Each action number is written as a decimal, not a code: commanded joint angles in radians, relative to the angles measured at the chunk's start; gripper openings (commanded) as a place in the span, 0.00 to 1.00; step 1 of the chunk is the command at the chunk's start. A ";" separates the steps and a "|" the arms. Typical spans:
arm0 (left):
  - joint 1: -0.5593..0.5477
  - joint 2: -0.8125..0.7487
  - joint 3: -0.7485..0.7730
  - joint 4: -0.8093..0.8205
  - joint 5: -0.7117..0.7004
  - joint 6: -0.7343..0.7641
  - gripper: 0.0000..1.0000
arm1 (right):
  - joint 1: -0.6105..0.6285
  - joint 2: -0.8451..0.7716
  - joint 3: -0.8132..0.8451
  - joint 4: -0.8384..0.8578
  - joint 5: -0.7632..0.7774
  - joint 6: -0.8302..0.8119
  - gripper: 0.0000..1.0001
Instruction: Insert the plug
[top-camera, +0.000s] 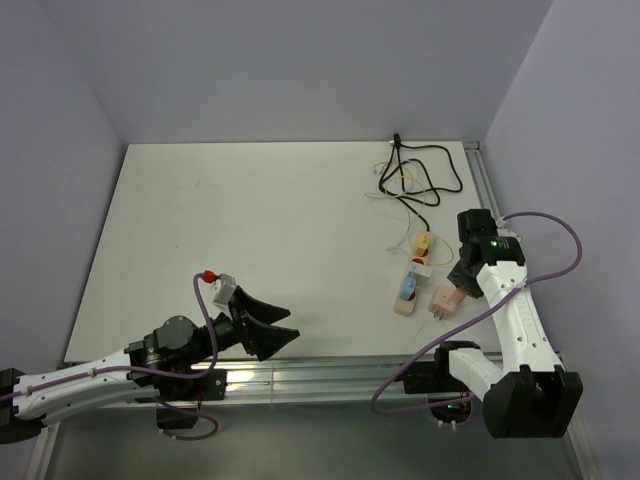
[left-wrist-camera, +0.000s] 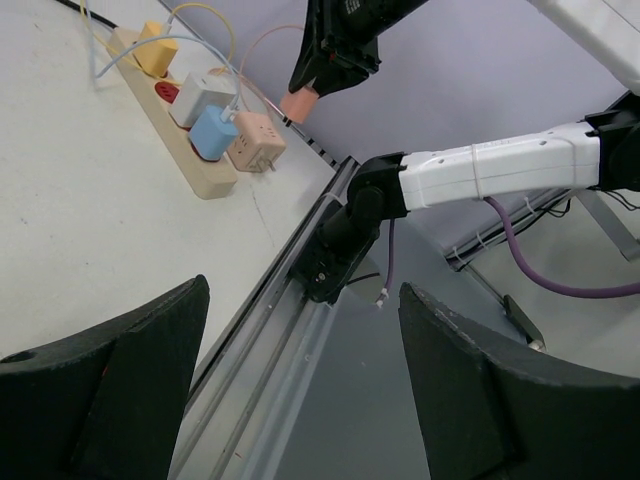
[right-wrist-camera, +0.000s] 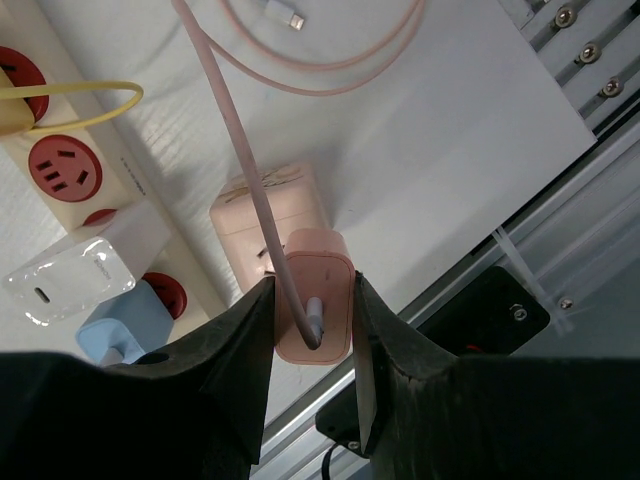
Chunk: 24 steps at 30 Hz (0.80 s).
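Note:
My right gripper (right-wrist-camera: 312, 284) is shut on a small pink plug (right-wrist-camera: 330, 270) with a pink cable (right-wrist-camera: 245, 160) and holds it well above the table. Under it a pink cube adapter (right-wrist-camera: 262, 215) lies on its side next to the cream power strip (right-wrist-camera: 95, 195). In the top view the strip (top-camera: 402, 305) lies at the right front with yellow, white and blue plugs in it, the adapter (top-camera: 442, 300) lies beside it, and my right gripper (top-camera: 462, 275) is over them. My left gripper (top-camera: 272, 333) is open and empty at the table's front edge, its jaws (left-wrist-camera: 302, 287) wide apart.
A tangle of black cable (top-camera: 425, 165) lies at the back right, with thin yellow and white leads running to the strip. A metal rail (top-camera: 330, 378) runs along the table's front edge. Red empty sockets (right-wrist-camera: 62, 168) show on the strip. Grey walls close in on three sides.

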 joint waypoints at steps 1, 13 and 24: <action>-0.004 -0.019 0.000 -0.003 -0.015 0.020 0.82 | -0.007 0.013 0.026 0.014 0.029 -0.005 0.00; -0.004 -0.022 -0.002 0.000 -0.020 0.026 0.82 | -0.007 0.053 -0.001 0.057 -0.102 -0.084 0.00; -0.004 -0.045 0.000 -0.023 -0.032 0.034 0.83 | -0.007 0.111 0.008 0.063 -0.065 -0.085 0.00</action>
